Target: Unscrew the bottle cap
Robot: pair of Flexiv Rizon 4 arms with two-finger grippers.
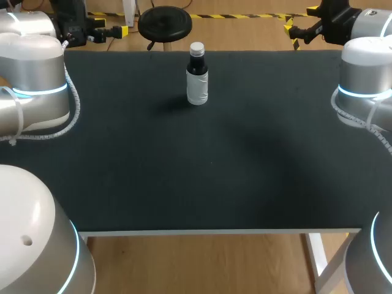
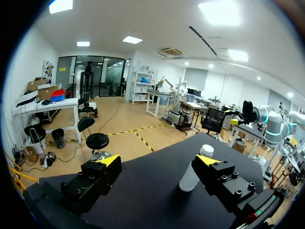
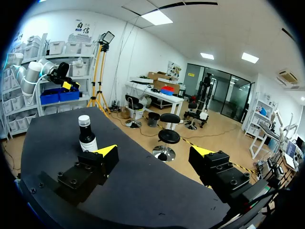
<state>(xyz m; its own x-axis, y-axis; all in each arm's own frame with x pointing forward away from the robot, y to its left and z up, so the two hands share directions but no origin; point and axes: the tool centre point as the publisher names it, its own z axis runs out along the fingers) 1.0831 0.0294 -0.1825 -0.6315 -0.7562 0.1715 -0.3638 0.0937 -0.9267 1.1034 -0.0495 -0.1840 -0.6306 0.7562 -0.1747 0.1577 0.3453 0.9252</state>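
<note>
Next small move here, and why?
Probably bring the left gripper toward the bottle to hold its body. The bottle stands upright and untouched at the far middle of the table, white cap on. Both it and the right gripper are open, well away from the bottle.

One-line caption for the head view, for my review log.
Capped bottle upright at the black table's far middle, untouched; left arm and right arm off at the sides.

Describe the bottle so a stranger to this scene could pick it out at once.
Look at the black table, near the middle of its far edge. A bottle stands upright there. Its white cap, dark neck and white label stand out against that dark surface.
</note>
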